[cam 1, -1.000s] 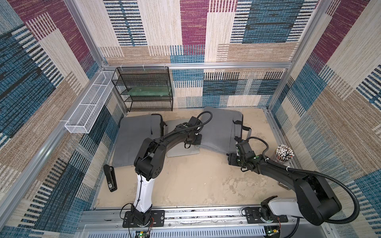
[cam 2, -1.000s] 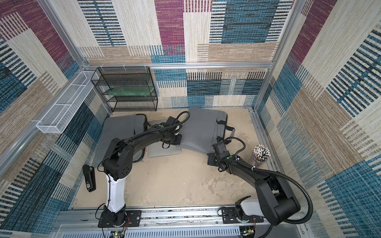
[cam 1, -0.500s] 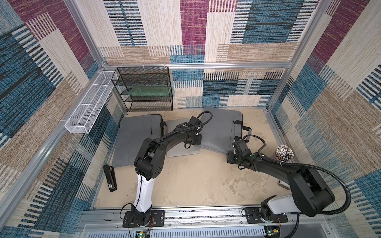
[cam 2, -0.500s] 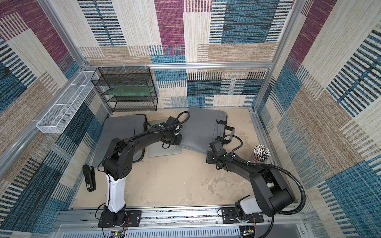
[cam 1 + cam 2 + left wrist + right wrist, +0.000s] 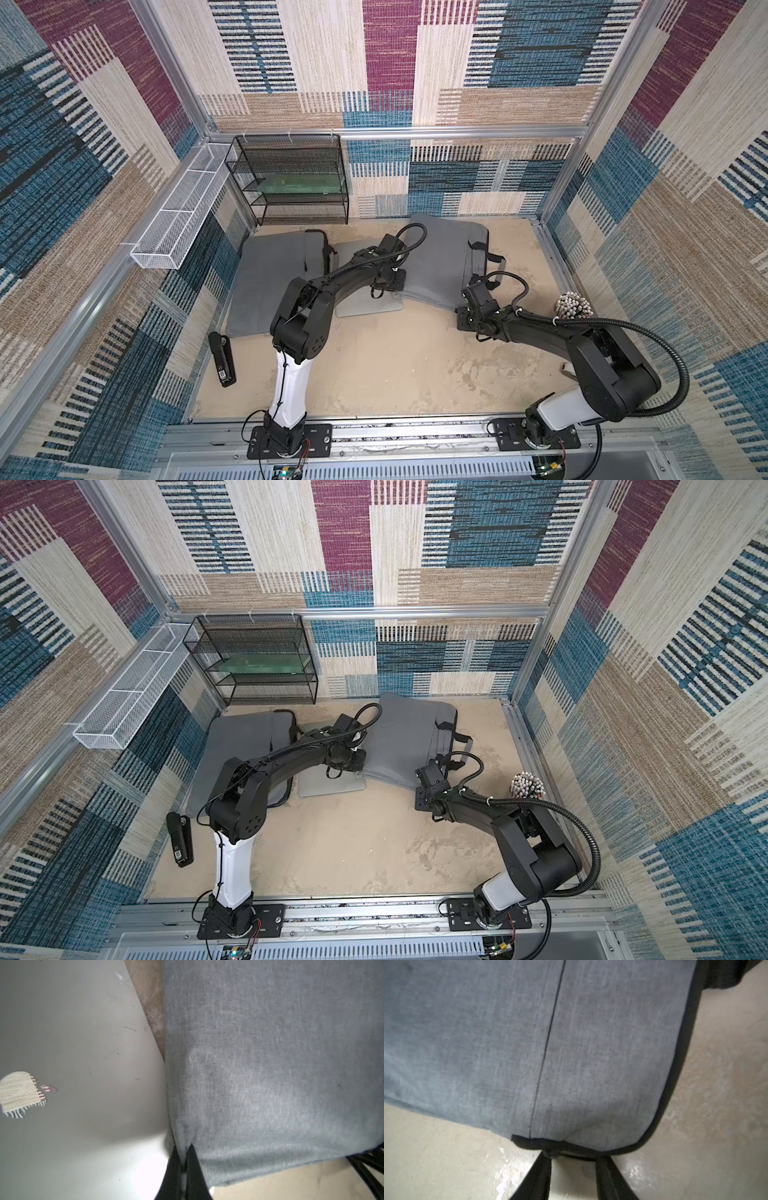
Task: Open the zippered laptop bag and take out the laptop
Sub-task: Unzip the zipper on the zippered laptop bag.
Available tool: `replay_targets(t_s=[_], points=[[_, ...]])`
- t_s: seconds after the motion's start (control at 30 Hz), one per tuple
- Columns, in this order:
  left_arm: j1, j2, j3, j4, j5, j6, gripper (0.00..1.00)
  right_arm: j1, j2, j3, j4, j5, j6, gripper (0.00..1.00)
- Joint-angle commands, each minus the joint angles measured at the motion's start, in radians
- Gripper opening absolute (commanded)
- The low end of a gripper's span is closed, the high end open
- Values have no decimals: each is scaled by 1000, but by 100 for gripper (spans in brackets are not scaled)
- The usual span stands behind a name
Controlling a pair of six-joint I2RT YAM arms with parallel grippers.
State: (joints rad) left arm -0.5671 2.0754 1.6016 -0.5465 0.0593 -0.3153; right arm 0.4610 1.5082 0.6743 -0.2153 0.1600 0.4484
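The grey zippered laptop bag [image 5: 440, 257] [image 5: 403, 737] lies flat at the back right of the table. My left gripper [image 5: 184, 1159] [image 5: 395, 284] is shut, pinching grey fabric at the bag's near left corner [image 5: 270, 1064]. A silver laptop [image 5: 365, 305] [image 5: 83, 1043] with an apple logo lies on the table beside that corner, partly under my left arm. My right gripper [image 5: 575, 1159] [image 5: 471, 286] is at the bag's near right corner [image 5: 508, 1032]. Its jaws stand apart either side of the black zipper edge [image 5: 591, 1152]. A small zipper pull [image 5: 550, 1154] sits by one fingertip.
A second grey bag [image 5: 274, 282] lies at the left. A black stapler-like object [image 5: 222, 359] lies by the left wall. A black wire shelf [image 5: 295, 178] and a white wire basket [image 5: 183, 208] are at the back left. A bundle of white-tipped sticks [image 5: 573, 305] stands at the right.
My right gripper has moved in towards the bag's near right corner and its jaws have narrowed. The left arm and the bag have not moved.
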Motion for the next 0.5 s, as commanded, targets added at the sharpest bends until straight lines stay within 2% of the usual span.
replay_targets(t_s=[0.0,0.3,0.47], points=[[0,2,13,7,12,0,0,6,4,10,40,-11,23,33],[1,8,12,5,10,-4,0,9,28,18,29,-1,45,22],[2,11,14,0,7,-4,0,10,44,27,18,25,62,19]])
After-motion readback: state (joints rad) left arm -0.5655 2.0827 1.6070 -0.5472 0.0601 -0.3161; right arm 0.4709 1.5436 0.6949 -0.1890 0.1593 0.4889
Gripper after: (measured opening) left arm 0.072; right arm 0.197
